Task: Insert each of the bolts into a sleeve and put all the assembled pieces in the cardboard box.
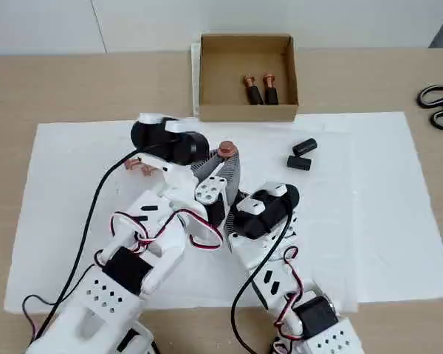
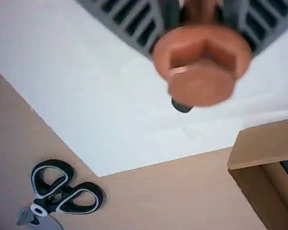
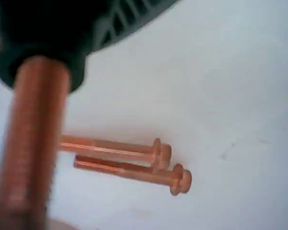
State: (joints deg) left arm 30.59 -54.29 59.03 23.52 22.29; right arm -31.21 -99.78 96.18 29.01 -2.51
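We look down on a pale wooden surface [image 1: 59, 81] with a white sheet [image 1: 354, 221] spread over its middle. At the centre of the sheet the two arms meet.

The left pincer [image 2: 201, 12] is closed on a copper bolt [image 1: 227, 151], whose hexagonal head faces that arm's wrist camera. The right pincer [image 1: 229, 171] is just at 6 o'clock of the bolt head and grips a black sleeve [image 3: 38, 28]. In the right wrist view the bolt's threaded shaft enters the mouth of this sleeve.

At 12 o'clock on the surface stands the open cardboard box [image 1: 245, 112], its near wall touching the sheet's far edge. Two assembled pieces [image 1: 260, 90] lie side by side on its floor, toward 4 o'clock, with their copper heads pointing to 12.

Two loose sleeves [image 1: 301, 155] lie on the sheet at 3 o'clock of the pincers, near each other. Two loose bolts [image 3: 134, 163] lie side by side at 9 o'clock of the pincers, partly hidden by the left arm in the high view.

Black-handled scissors [image 1: 439, 105] rest on the bare surface at 2 o'clock, off the sheet.
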